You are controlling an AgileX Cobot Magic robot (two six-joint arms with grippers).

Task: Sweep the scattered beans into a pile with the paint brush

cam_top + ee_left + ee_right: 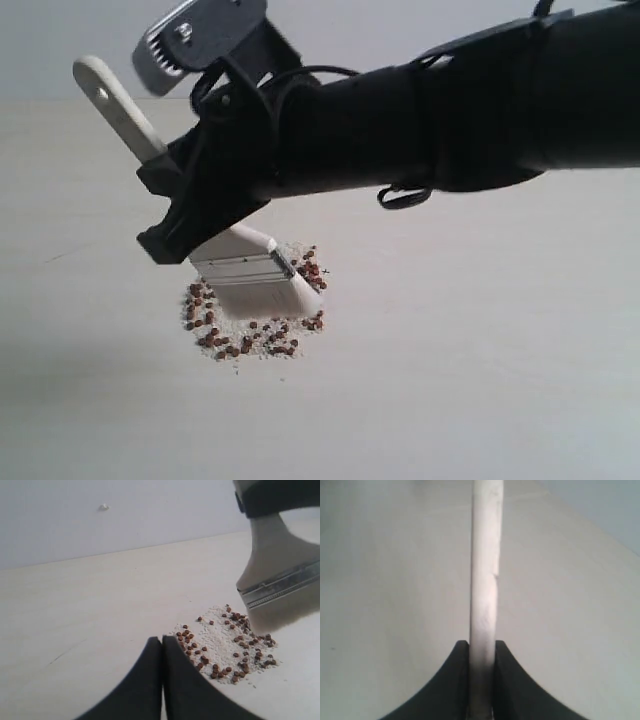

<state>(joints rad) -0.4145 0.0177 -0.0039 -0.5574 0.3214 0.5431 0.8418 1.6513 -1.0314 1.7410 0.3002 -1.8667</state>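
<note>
The paint brush (245,265) leans over the table, its wooden handle up to the left and its cream bristles (272,295) held in the air above the beans. The beans (250,340), tiny reddish-brown pellets, lie gathered in a rough ring below the bristles. My right gripper (180,192) reaches in from the right and is shut on the handle (485,570), which runs straight out between the fingertips (482,647). My left gripper (161,641) is shut with nothing in it, high over the table just short of the beans (235,652), and it faces the brush's silver ferrule (282,586).
Pale off-white crumbs (217,630) are mixed in among the beans. The light table (480,380) stretches bare on all sides of the pile. The black right arm (450,110) crosses the upper part of the exterior view. A plain wall (125,515) stands behind the table.
</note>
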